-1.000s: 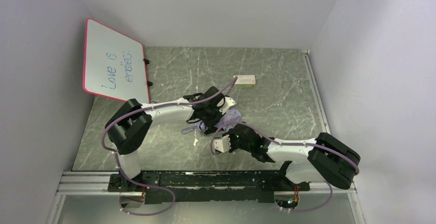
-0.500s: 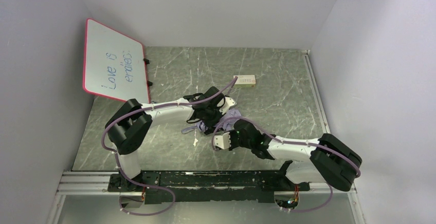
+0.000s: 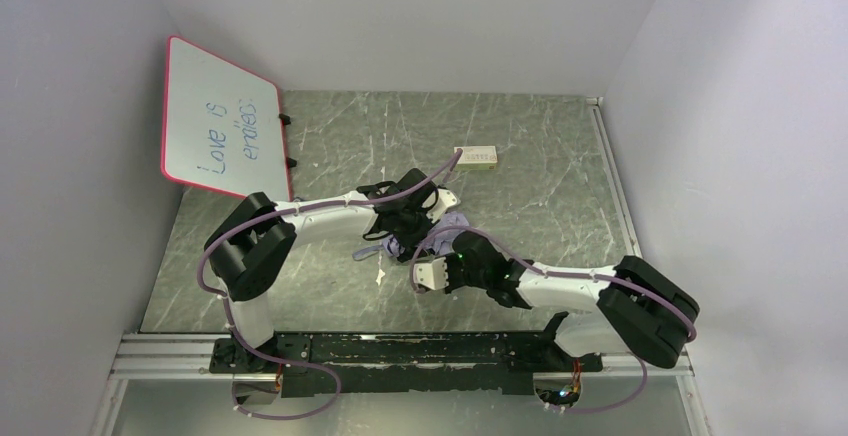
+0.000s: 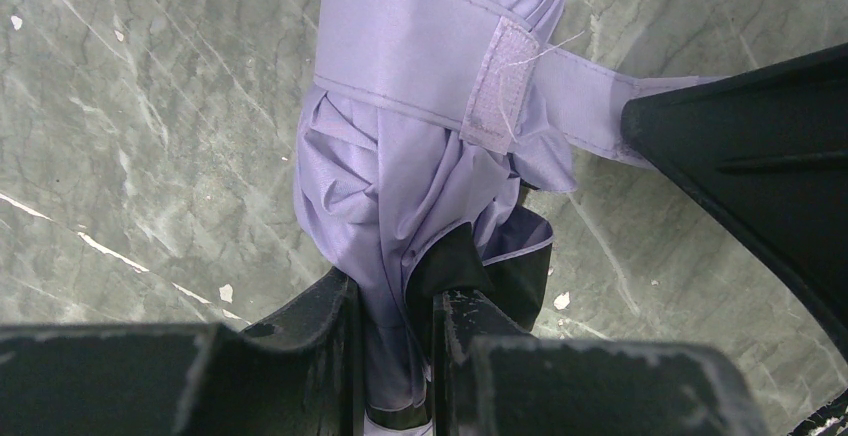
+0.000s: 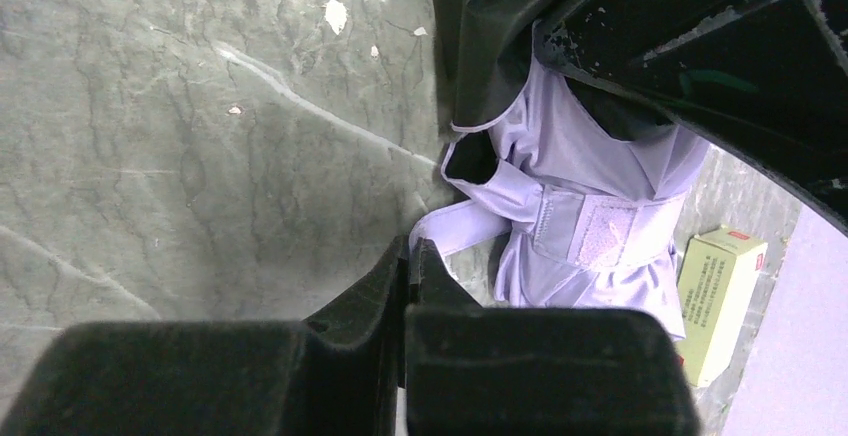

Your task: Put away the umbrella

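Right wrist view: right gripper has just snapped closed, pinching the strap tail. Beyond it, left gripper clamps the furled umbrella mid-table. Wrapping looks next. Small box sits behind.

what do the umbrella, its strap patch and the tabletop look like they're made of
umbrella: thin woven fabric, matte lavender; it creases and bunches softly. strap patch: fuzzy, stitched around, likely hook-and-loop. tabletop: grey-green with white veins and slight sheen; marble or a printed laminate, can't tell which.
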Controlling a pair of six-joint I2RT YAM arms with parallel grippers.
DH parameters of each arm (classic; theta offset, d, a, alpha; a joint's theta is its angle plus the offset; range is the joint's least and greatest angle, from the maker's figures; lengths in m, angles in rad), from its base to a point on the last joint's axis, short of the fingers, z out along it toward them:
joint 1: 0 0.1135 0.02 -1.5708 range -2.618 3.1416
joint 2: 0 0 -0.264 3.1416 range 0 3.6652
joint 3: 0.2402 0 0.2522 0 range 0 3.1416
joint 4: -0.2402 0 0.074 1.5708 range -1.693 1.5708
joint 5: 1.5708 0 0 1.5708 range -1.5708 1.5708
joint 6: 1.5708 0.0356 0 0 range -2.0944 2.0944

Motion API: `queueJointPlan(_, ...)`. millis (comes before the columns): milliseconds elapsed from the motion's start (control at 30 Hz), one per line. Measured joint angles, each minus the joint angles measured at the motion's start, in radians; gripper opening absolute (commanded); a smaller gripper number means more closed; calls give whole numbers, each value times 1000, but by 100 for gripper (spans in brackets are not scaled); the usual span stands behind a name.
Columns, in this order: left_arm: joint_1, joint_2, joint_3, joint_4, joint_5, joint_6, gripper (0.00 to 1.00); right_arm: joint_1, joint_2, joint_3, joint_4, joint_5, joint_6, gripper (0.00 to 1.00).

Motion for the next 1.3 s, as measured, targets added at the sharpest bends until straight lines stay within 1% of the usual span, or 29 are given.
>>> queueJointPlan(233, 0, 0, 0, 0, 0, 0, 5, -8, -45, 34, -61, 8, 55, 0)
queueJointPlan(433, 0, 0, 0, 0, 0, 0, 5, -18, -112, 43, -100, 49, 81, 0)
queueJointPlan(767, 0, 0, 0, 0, 0, 0, 5, -19, -132, 44, -115, 74, 89, 0)
queueJointPlan(1067, -3, 1, 0, -1, 0, 10, 5, -20, -161, 31, -96, 75, 89, 0)
queueJointPlan(1300, -3, 1, 0, -1, 0, 11, 5, -19, -128, 31, -11, 97, 57, 0)
